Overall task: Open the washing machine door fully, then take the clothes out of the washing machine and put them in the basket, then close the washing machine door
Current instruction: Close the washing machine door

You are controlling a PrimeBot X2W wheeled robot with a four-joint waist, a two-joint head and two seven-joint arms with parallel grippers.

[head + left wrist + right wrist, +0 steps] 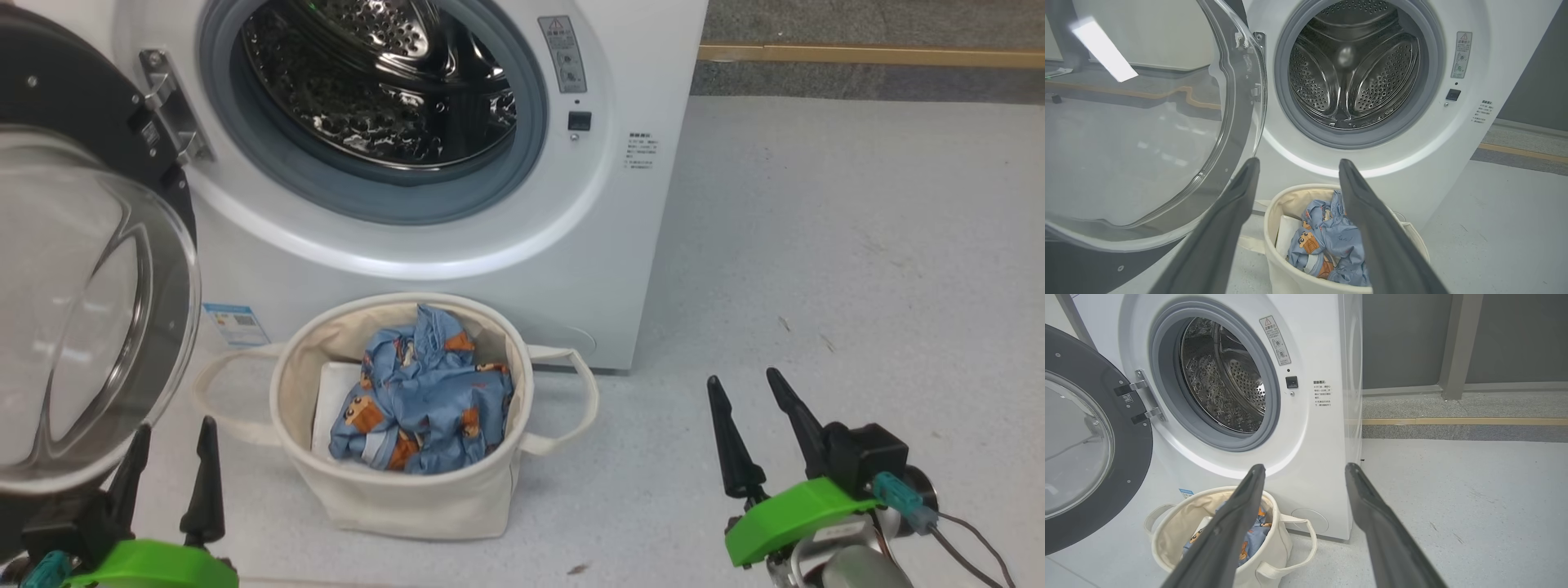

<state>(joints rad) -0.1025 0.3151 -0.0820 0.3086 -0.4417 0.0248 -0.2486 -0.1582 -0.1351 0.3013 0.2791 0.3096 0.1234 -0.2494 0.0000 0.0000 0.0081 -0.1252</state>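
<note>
Blue bear-print clothes (420, 392) lie in the basket (392, 498).
Head view: I read left gripper (175, 425) and right gripper (743, 376) spread, empty. Left wrist view: washing machine door (1147, 143) stands open. Right wrist view: basket sits just before the washing machine (1314, 457).

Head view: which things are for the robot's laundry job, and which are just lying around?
For the job: washing machine, washing machine door, basket, clothes.
Just there: white sheet in the basket, yellow floor strip, small brown floor scrap.
</note>
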